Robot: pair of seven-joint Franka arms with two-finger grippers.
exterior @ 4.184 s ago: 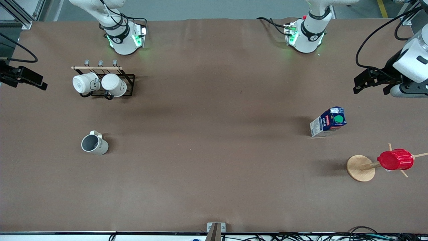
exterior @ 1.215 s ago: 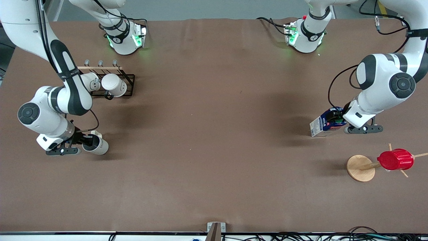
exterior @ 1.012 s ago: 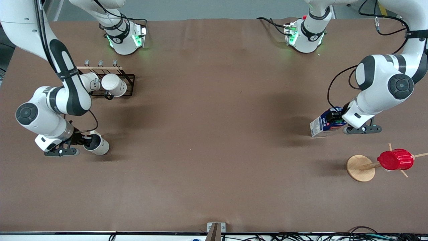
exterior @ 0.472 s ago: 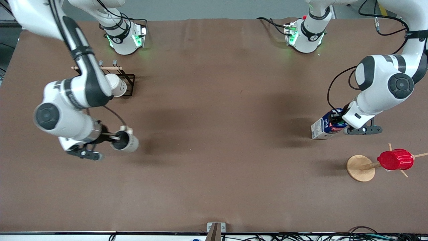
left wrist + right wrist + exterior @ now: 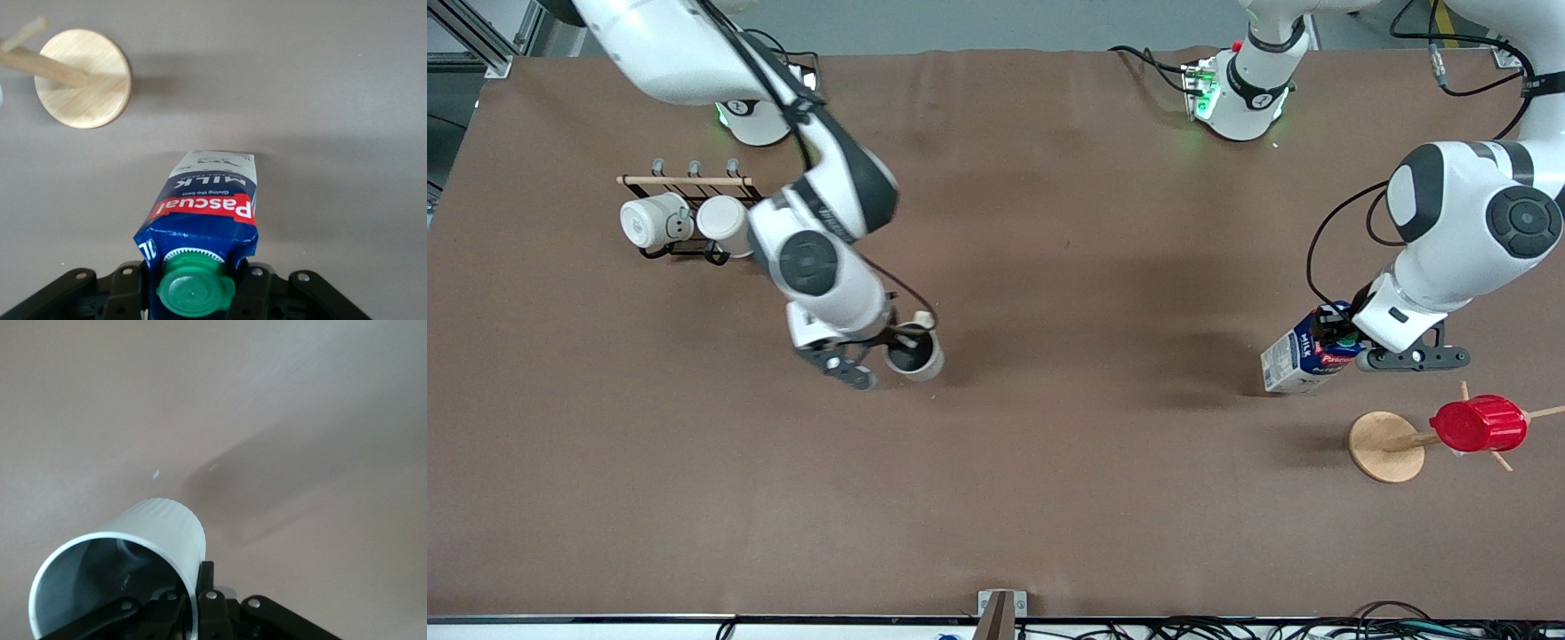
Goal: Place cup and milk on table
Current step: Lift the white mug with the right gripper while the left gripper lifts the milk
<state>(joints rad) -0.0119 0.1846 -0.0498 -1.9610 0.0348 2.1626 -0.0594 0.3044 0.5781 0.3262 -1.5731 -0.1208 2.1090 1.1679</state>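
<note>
My right gripper (image 5: 901, 341) is shut on the rim of the off-white cup (image 5: 914, 357), one finger inside it and one outside. It holds the cup in the air over the brown table (image 5: 1067, 462), about midway between the two arms. In the right wrist view the cup (image 5: 133, 550) shows its grey inside, with the right gripper (image 5: 195, 603) at its rim. My left gripper (image 5: 1341, 333) is shut on the top of the milk (image 5: 1303, 363), which tilts low over the table. In the left wrist view the milk (image 5: 208, 213) sits in the left gripper (image 5: 195, 293).
A black rack (image 5: 769, 206) with two white mugs (image 5: 647, 220) stands near the right arm's base. A wooden stand (image 5: 1385, 446) bearing a red ribbed cup (image 5: 1478, 423) is close to the milk, nearer the front camera. The stand also shows in the left wrist view (image 5: 83, 77).
My right gripper has lifted the cup and carried it from the right arm's end toward the middle of the table. My left gripper has shifted the milk slightly toward the front camera.
</note>
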